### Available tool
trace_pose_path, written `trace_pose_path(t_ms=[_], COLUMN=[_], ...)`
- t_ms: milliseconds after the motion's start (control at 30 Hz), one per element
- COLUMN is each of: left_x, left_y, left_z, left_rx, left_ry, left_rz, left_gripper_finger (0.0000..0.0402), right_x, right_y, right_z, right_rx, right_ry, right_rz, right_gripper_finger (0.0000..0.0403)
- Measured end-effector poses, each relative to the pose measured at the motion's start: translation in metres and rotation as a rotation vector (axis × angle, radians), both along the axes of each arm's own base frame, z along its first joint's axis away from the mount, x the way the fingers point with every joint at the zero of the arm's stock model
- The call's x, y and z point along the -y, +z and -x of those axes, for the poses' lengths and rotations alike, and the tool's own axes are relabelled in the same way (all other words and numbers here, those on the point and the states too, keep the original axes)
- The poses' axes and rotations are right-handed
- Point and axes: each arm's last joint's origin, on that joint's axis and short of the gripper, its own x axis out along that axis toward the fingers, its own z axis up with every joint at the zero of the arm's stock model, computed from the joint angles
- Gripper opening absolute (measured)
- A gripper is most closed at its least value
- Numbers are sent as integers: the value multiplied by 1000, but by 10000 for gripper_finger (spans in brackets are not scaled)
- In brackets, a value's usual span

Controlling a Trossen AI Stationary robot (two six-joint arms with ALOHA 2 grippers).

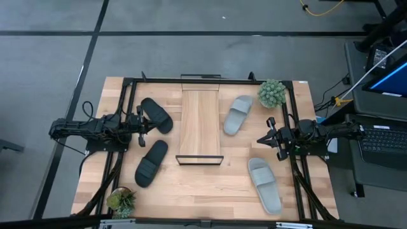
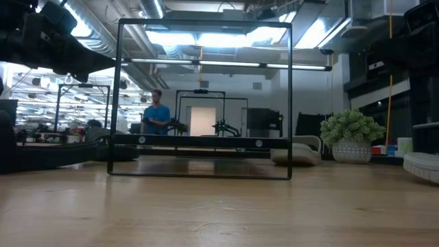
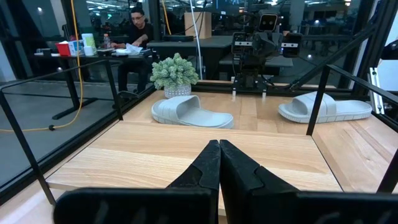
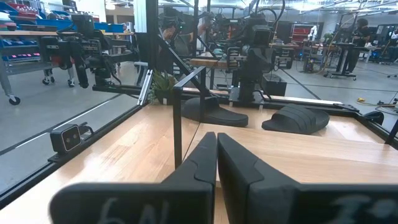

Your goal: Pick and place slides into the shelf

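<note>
The shelf (image 1: 200, 124), a long light-wood board with black wire ends, lies in the middle of the table. Two black slides rest sole-down left of it, one far (image 1: 156, 115) and one near (image 1: 151, 163). Two light grey slides lie to its right, one far (image 1: 238, 114) and one near (image 1: 264, 185). My left gripper (image 1: 141, 125) hovers shut between the black slides, pointing at the shelf (image 3: 186, 162). My right gripper (image 1: 266, 138) hovers shut between the grey slides, facing the shelf's wire frame (image 4: 177, 118). Neither touches anything.
A potted plant (image 1: 272, 93) stands at the far right corner beside the far grey slide, and another (image 1: 121, 200) at the near left corner. A black frame (image 1: 127, 83) runs around the table. A person (image 2: 156, 113) stands in the room beyond.
</note>
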Motion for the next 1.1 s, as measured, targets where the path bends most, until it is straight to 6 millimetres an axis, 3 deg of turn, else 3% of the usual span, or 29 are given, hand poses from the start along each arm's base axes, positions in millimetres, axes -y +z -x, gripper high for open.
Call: trace_pose_path(t_ms=[533,700,933,1100], left_x=[0,-1,-1,-1], left_y=[0,0,1,1], left_z=[0,0,0,0], left_rx=[-2,-53,-94,-98], left_ry=[0,36,31,30], left_rz=[-6,-225,-382,-398], left_gripper_finger=[0,0,0,0], right_x=[0,0,0,0], right_y=[0,0,0,0], right_z=[0,0,0,0], right_rx=[1,-2,-4,-2], right_ry=[0,0,0,0], right_rz=[4,3,-9,0], right_gripper_finger=[16,16,16,16])
